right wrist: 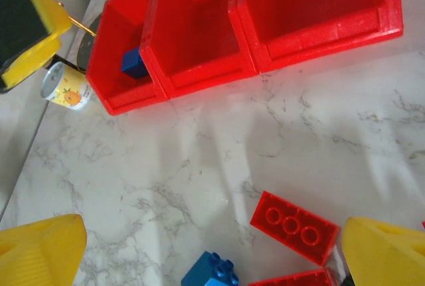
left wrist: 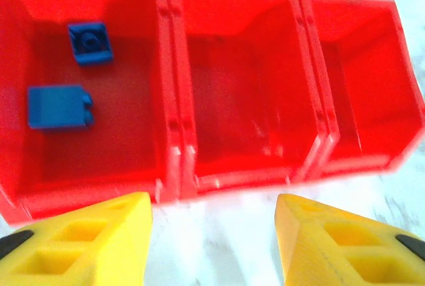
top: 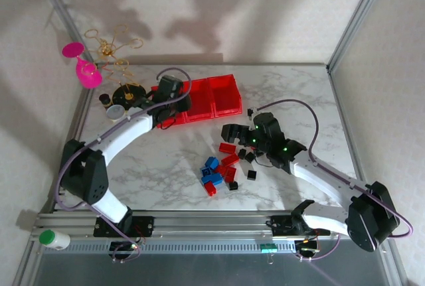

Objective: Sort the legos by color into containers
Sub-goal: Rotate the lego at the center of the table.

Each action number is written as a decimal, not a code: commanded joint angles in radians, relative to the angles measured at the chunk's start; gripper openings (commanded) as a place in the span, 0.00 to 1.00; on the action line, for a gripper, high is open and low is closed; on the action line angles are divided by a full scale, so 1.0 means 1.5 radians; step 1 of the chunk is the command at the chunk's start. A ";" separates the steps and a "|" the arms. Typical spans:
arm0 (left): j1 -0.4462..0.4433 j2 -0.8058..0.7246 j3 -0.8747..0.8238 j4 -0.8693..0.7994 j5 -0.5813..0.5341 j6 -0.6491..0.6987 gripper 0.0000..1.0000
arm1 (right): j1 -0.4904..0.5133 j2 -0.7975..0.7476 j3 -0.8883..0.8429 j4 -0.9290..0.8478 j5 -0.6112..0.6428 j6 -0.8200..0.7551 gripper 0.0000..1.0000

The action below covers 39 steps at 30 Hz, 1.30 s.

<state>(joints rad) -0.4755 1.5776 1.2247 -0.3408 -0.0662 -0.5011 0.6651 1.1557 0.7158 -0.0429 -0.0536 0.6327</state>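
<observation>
My left gripper [left wrist: 212, 249] hangs just over the near rim of the containers [left wrist: 174, 110], its yellow fingers [left wrist: 93, 239] parted with nothing between them, so I read it as released and empty. In the end bin of the containers nearest the small cup [right wrist: 66, 87] lie a square blue brick [left wrist: 89, 42] and an oblong blue brick [left wrist: 58, 107]; the middle bin and the far-end bin show bare red floors. My right gripper [right wrist: 212, 253] is spread wide and carries nothing. It sits on the arm side of the containers, well clear of the row, over the loose legos [top: 222, 166], with a red three-stud brick [right wrist: 294, 226] and a blue brick [right wrist: 211, 274] lying on the marble beneath its jaws. That heap of blue, red and black pieces is scattered apart from the containers, none of it touching them. I judge the job barely begun: blue has its bin started, red and black have no brick placed, and nearly the whole heap is yet to be carried across to the row
</observation>
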 commanded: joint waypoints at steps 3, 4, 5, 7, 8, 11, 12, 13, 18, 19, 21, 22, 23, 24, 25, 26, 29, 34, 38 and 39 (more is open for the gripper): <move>-0.055 -0.076 -0.077 -0.017 0.013 -0.043 0.52 | -0.003 -0.046 -0.043 -0.041 -0.011 0.020 0.99; -0.067 -0.089 -0.091 -0.019 0.016 -0.052 0.52 | -0.003 -0.053 -0.052 -0.051 -0.012 0.023 0.99; -0.079 -0.099 -0.102 -0.022 0.017 -0.060 0.53 | -0.003 -0.060 -0.059 -0.057 -0.013 0.024 0.99; -0.110 -0.113 -0.121 -0.033 0.016 -0.072 0.54 | -0.003 -0.085 -0.080 -0.069 -0.021 0.033 0.99; -0.124 -0.117 -0.127 -0.039 0.019 -0.075 0.56 | -0.003 -0.094 -0.089 -0.074 -0.025 0.036 0.99; -0.165 -0.120 -0.144 -0.055 0.037 -0.082 0.58 | -0.003 -0.120 -0.104 -0.109 -0.026 0.046 0.99; -0.181 -0.120 -0.151 -0.059 0.037 -0.087 0.58 | -0.003 -0.128 -0.107 -0.121 -0.024 0.048 0.99; -0.195 -0.115 -0.155 -0.062 0.039 -0.089 0.59 | -0.003 -0.137 -0.110 -0.131 -0.023 0.050 0.99; -0.250 -0.077 -0.151 -0.064 0.042 -0.085 0.60 | -0.003 -0.188 -0.127 -0.161 -0.002 0.065 0.99; -0.258 -0.069 -0.148 -0.067 0.044 -0.085 0.60 | -0.003 -0.198 -0.132 -0.163 -0.001 0.069 0.99; -0.274 -0.060 -0.144 -0.069 0.054 -0.080 0.60 | -0.003 -0.210 -0.137 -0.169 0.004 0.074 0.99; -0.281 -0.055 -0.141 -0.071 0.054 -0.077 0.60 | -0.003 -0.214 -0.139 -0.174 0.006 0.076 0.99; -0.288 -0.051 -0.139 -0.073 0.052 -0.076 0.60 | -0.003 -0.216 -0.140 -0.178 0.010 0.077 0.99; -0.294 -0.045 -0.138 -0.072 0.050 -0.072 0.61 | -0.003 -0.218 -0.141 -0.182 0.011 0.077 0.99; -0.297 -0.038 -0.139 -0.069 0.052 -0.066 0.61 | -0.003 -0.220 -0.141 -0.182 0.010 0.077 0.99; -0.299 -0.029 -0.136 -0.070 0.054 -0.060 0.61 | -0.003 -0.221 -0.142 -0.180 0.010 0.075 0.99; -0.299 0.002 -0.123 -0.072 0.054 -0.047 0.61 | -0.003 -0.223 -0.138 -0.180 0.013 0.075 0.99; -0.299 0.053 -0.093 -0.080 0.038 -0.028 0.61 | -0.003 -0.220 -0.135 -0.180 0.015 0.072 0.99; -0.298 0.088 -0.074 -0.084 0.038 -0.013 0.62 | -0.003 -0.222 -0.138 -0.180 0.014 0.075 0.99; -0.298 0.095 -0.072 -0.082 0.040 -0.011 0.62 | -0.003 -0.222 -0.138 -0.181 0.014 0.076 0.99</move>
<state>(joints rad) -0.9203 1.6955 1.0851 -0.4316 0.0067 -0.5491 0.6651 0.8337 0.5148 -0.3038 -0.0483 0.7300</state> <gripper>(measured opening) 0.617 0.988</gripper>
